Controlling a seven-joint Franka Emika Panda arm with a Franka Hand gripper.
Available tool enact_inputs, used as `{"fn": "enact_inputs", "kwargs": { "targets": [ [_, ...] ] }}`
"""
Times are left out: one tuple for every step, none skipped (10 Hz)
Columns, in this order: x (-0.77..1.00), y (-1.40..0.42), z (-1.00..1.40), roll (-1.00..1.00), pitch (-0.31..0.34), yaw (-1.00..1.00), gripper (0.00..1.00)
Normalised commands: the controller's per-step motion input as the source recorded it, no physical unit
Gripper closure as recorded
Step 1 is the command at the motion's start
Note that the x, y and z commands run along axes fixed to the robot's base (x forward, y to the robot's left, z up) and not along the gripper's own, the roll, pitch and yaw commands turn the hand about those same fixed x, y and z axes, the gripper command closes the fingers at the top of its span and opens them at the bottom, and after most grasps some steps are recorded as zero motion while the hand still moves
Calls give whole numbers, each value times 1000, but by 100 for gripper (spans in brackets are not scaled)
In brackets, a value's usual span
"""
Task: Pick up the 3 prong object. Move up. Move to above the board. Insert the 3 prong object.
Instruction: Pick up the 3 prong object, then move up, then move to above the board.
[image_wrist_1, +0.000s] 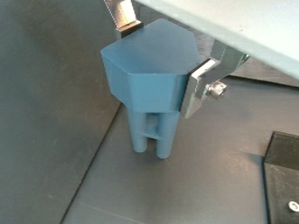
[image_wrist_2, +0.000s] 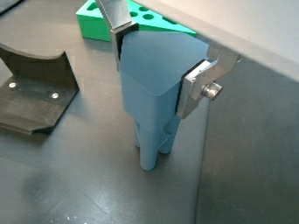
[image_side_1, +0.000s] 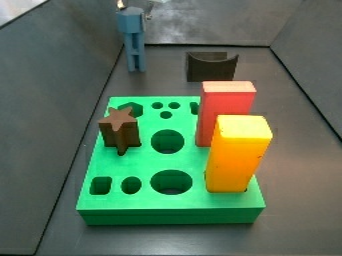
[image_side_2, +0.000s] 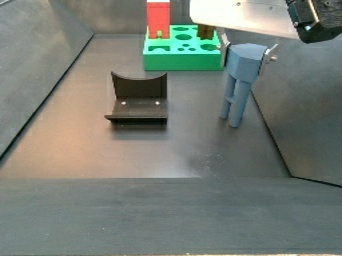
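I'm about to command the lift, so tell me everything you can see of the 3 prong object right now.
The 3 prong object is a steel-blue piece that looks like matte plastic, with a wide faceted head and long thin prongs. It stands upright, prongs down on the dark floor, apart from the green board and the fixture. The gripper straddles its head, a silver finger against each side in both wrist views. The prong tips are touching the floor.

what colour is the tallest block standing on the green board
Red, beside the yellow-orange block; the red block on the board shows best in a side view.
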Motion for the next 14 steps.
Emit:
{"fn": "enact_inputs", "kwargs": {
  "targets": [
    [0,0,0,0,0,0,100],
    [0,0,0,0,0,0,100],
    [0,0,0,0,0,0,100],
    [0,0,0,0,0,0,100],
    [0,0,833,0,0,0,100],
    [-18,28,822,-1,5,20,100],
    [-43,23,749,-6,15,21,100],
    [-33,14,632,-10,18,16,100],
    [-18,11,440,-18,24,12,100],
    [-9,8,281,-26,38,9,100],
    [0,47,1000,-135,89,12,100],
    [2,48,1000,-139,98,11,100],
    [1,46,1000,-142,91,4,100],
    [0,45,1000,-141,79,-1,100]
  ]
}}
